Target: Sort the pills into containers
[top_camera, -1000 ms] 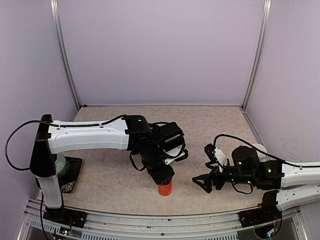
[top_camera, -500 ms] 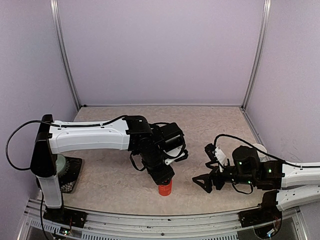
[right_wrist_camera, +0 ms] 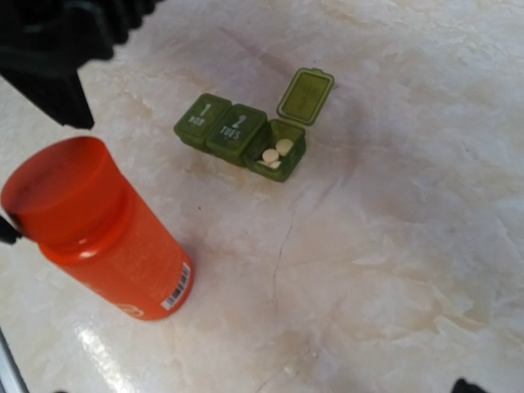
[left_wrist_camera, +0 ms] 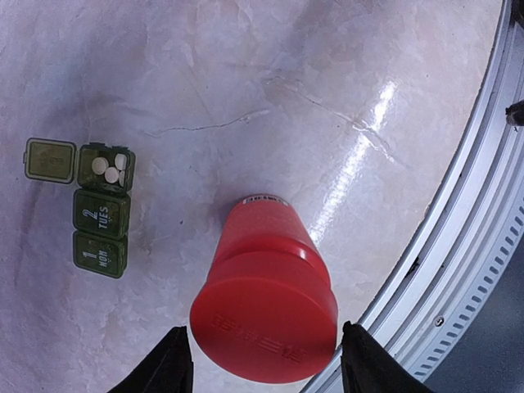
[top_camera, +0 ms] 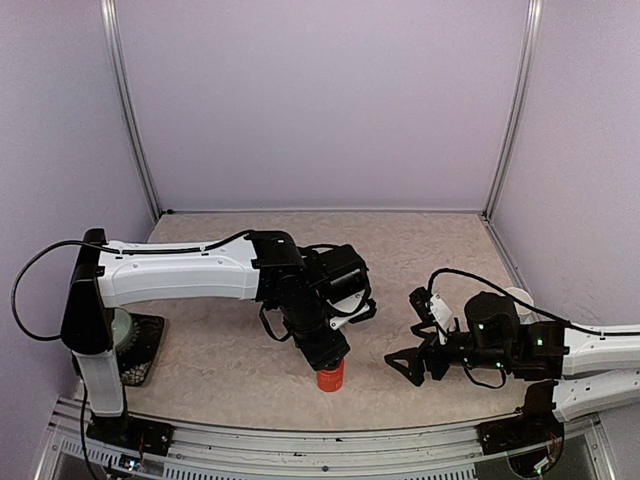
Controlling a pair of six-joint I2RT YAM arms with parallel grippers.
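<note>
The left gripper [left_wrist_camera: 266,329] stands over the upright red bottle [right_wrist_camera: 98,229], a finger at either side of its cap; whether it clamps the cap or stands clear cannot be told. The right gripper [top_camera: 405,368], at 3 o'clock of the bottle in the overhead view, is spread wide and empty. The containers [right_wrist_camera: 237,131] lie on the table [right_wrist_camera: 393,246] at 2 o'clock of the bottle in the right wrist view, apart from it, with the end lid [right_wrist_camera: 305,96] thrown back over three white pills [right_wrist_camera: 274,153] and the other two lids down.

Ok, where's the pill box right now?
In the right wrist view, the pill box sits upper centre on the table, up-right of the red bottle and apart from it.
</note>
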